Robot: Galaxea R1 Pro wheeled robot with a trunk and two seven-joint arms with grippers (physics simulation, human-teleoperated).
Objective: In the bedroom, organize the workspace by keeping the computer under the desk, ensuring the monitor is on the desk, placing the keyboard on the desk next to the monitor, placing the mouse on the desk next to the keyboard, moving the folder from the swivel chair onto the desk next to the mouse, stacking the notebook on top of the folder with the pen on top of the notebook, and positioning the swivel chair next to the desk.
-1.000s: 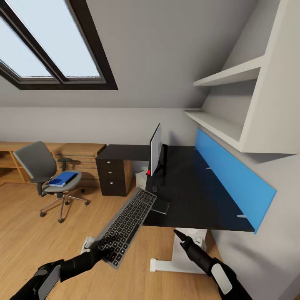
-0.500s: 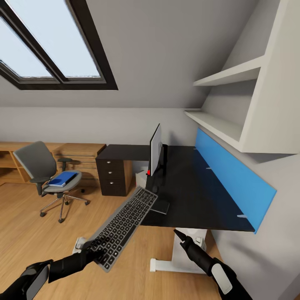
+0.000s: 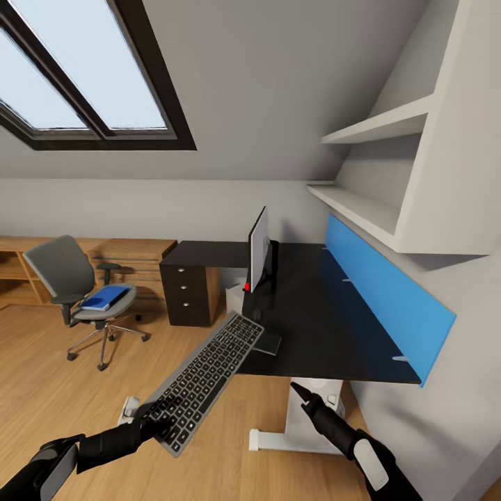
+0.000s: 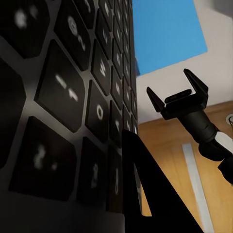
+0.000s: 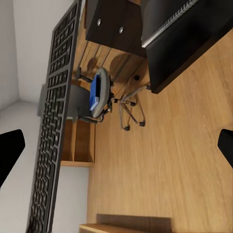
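The left gripper [image 3: 154, 422] has its jaws clamped on one end of the keyboard [image 3: 205, 378], which juts out over the floor toward the table [image 3: 313, 320]; held so far off-centre, it could sag or slip. The right gripper [image 3: 298, 392] hangs with jaws wide, empty. The keyboard's far end sits near the monitor [image 3: 259, 252] and could knock it.
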